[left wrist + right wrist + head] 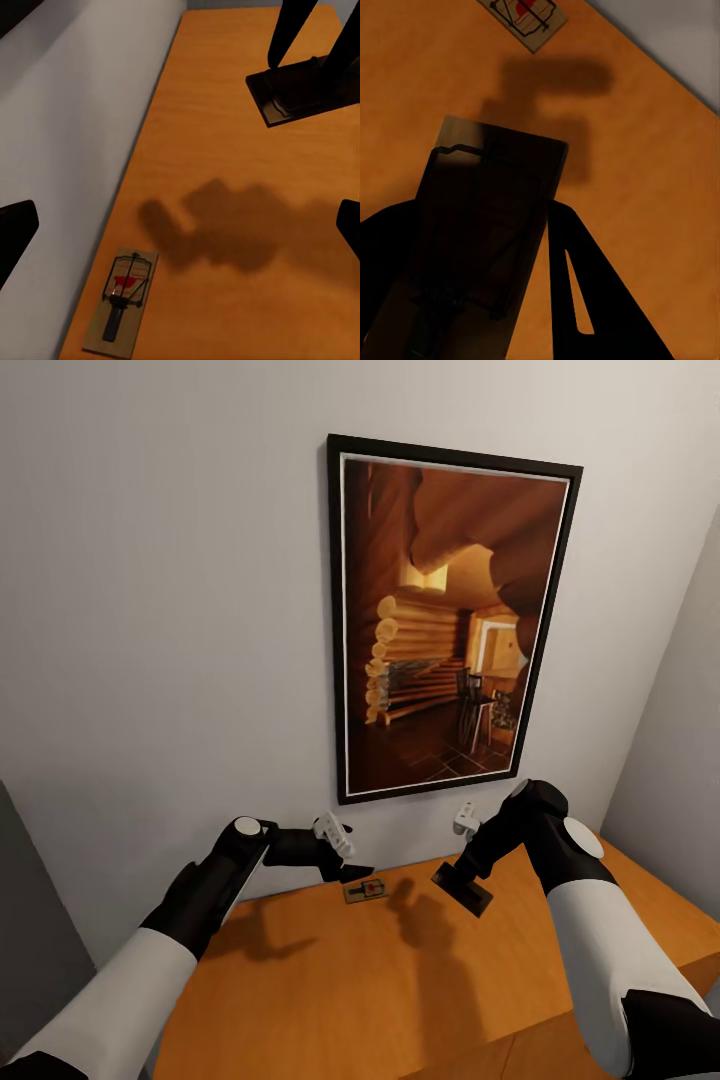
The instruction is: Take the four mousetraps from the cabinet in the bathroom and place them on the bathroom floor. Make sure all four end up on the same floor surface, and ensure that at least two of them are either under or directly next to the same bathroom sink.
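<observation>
While my right arm bends in over the cabinet [420, 980], its gripper [462, 887] pinches one mousetrap [466, 894] aloft, tilted — another mousetrap [366, 891] lies flat by the wall, beneath my left gripper [352, 872], spread open.

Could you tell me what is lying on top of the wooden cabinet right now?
One mousetrap lies flat on the cabinet top, near the wall. The right end effector holds a second mousetrap above the top, not resting on it. The drawers' contents cannot be seen.
</observation>
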Motion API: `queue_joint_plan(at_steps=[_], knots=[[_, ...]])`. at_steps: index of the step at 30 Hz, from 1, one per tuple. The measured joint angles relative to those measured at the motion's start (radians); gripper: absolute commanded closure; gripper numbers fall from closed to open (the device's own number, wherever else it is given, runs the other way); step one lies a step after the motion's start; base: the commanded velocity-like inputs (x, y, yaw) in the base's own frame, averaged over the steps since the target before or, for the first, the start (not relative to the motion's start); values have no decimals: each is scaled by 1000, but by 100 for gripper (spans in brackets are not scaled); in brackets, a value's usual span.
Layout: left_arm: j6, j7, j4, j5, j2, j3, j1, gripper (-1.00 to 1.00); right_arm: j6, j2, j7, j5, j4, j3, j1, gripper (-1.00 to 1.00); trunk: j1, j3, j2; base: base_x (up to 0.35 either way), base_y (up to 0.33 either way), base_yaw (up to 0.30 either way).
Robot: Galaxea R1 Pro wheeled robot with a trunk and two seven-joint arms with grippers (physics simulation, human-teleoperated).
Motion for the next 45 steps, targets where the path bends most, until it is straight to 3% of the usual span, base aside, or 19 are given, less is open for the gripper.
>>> queue_joint_plan(at_steps=[19,25,34,45], knots=[[-2,1,7,-2,6,7,1,-100,0,0,0,0,0,0,0,100,0,0,0,0,0,0],[-4,6,18,-3,35,6,1,-100,0,0,0,0,0,0,0,100,0,0,0,0,0,0],[-2,117,72,-5,42,4,2,-100,0,0,0,0,0,0,0,100,0,0,0,0,0,0],[0,144,83,-5,31,4,2,-100,0,0,0,0,0,0,0,100,0,0,0,0,0,0]])
